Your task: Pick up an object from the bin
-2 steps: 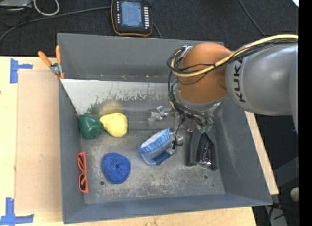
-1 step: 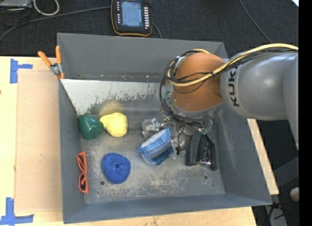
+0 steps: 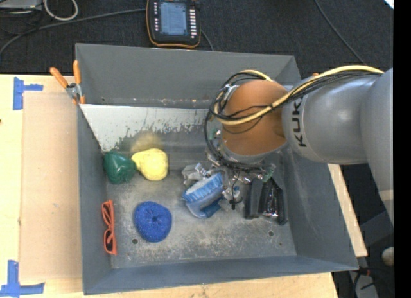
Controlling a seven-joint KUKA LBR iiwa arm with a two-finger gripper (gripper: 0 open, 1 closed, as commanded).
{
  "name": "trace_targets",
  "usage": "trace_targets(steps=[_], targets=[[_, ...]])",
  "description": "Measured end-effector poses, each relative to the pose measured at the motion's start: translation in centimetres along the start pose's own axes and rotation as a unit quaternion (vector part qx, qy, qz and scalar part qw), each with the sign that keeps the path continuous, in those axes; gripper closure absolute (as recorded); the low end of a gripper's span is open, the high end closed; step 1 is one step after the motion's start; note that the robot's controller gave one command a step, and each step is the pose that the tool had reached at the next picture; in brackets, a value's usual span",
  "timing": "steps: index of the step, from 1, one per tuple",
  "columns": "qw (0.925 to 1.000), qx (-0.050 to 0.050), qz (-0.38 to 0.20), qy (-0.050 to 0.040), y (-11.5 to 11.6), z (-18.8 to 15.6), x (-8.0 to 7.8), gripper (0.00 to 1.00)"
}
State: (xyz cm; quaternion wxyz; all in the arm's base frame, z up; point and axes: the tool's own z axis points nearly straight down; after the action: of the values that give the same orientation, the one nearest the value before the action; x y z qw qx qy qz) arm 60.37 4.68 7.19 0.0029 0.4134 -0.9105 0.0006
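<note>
Gripper [image 3: 235, 184] low in the bin [image 3: 90, 162], between a blue brush [image 3: 202, 195] and a black boxy thing [image 3: 263, 200]; whether it's open or closed, I can't tell.

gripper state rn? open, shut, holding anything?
Gripper: cannot be told. It sits low in the bin, right of centre, between a blue brush-like thing and a black thing.

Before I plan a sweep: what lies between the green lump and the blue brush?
The yellow lump, beside the green lump, then bare floor; camera view.
</note>
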Motion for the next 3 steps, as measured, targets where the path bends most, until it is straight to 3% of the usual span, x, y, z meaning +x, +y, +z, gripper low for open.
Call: trace_targets(steps=[1,3], targets=[[0.996,-0.002,-0.089,-0.0008,0.4,-0.3,-0.1,1.0],[0.9961,-0.004,-0.088,-0.0026,0.6,-1.6,-0.1,1.0]])
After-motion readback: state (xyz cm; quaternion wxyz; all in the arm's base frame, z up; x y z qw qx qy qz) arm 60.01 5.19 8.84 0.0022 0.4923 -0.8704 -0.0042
